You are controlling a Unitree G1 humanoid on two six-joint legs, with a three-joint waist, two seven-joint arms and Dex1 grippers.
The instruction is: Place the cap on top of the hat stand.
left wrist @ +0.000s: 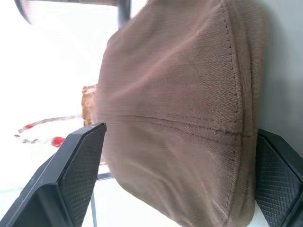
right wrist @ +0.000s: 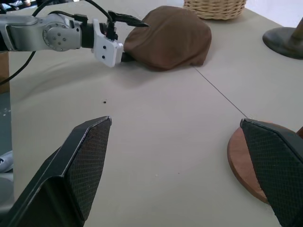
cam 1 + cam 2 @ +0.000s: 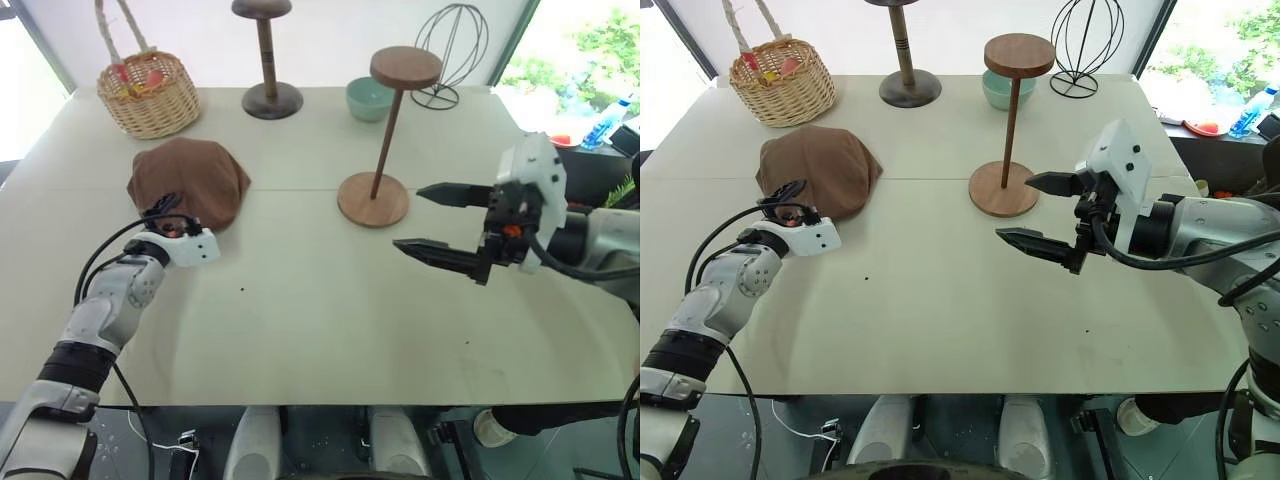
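The brown cap (image 3: pixel 190 180) lies flat on the table's left side. My left gripper (image 3: pixel 178 222) is open at the cap's near edge. In the left wrist view the cap (image 1: pixel 180 118) sits between the two spread fingers (image 1: pixel 71 175), which do not pinch it. One finger reaches over the cap's edge and the other stays low by the tabletop. The hat stand (image 3: pixel 388 130) is upright at centre right, with a thin rod, a round top disc and a round base. My right gripper (image 3: pixel 408 218) hovers open and empty just right of the stand's base (image 2: pixel 246 163).
A wicker basket (image 3: pixel 150 92) sits at the back left. At the back stand a darker stand with a thick post (image 3: pixel 270 60), a teal bowl (image 3: pixel 369 98) and a black wire head frame (image 3: pixel 450 50). The pale table (image 3: pixel 300 330) extends toward me.
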